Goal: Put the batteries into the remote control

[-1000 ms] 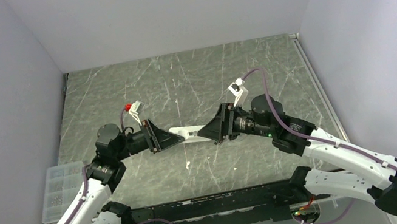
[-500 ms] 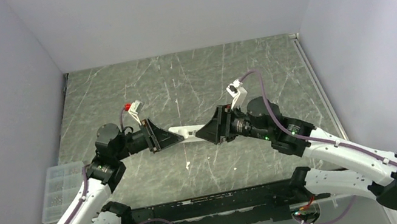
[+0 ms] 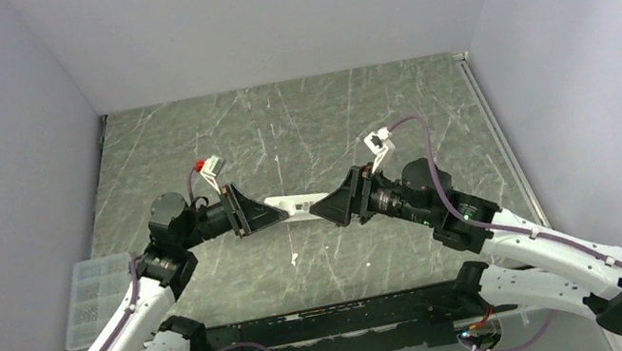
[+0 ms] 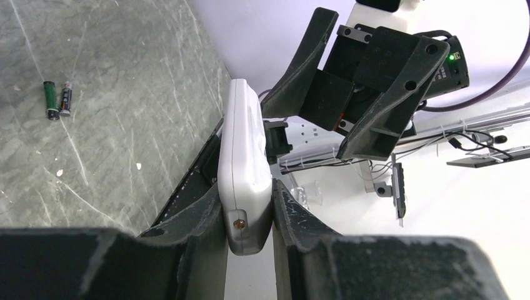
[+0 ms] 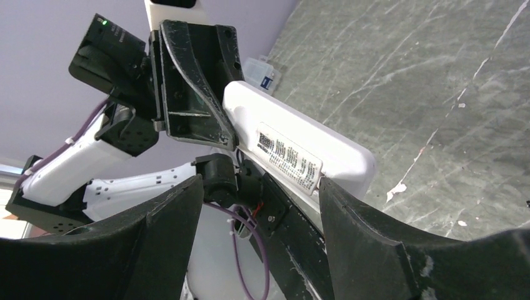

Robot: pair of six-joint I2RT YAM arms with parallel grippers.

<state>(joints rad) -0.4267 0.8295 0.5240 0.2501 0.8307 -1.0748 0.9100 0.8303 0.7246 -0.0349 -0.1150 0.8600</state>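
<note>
The white remote control (image 3: 294, 207) hangs above the table's middle, between the two arms. My left gripper (image 3: 248, 214) is shut on its left end; in the left wrist view the remote (image 4: 245, 156) sits edge-on between the two fingers of that gripper (image 4: 247, 190). My right gripper (image 3: 339, 206) is open at the remote's right end. In the right wrist view the jaws of my right gripper (image 5: 259, 184) stand wide apart, and the remote's labelled back (image 5: 294, 150) reaches to the right finger. Two dark batteries (image 4: 57, 100) lie side by side on the table.
A clear plastic parts box (image 3: 97, 295) sits at the table's left front edge. A white speck (image 3: 295, 257) lies on the grey marbled table (image 3: 297, 120) under the remote. Plain walls close in the left, back and right sides.
My right arm has moved only slightly, with the open gripper still at the remote's right end. The left arm and the remote have stayed still.
</note>
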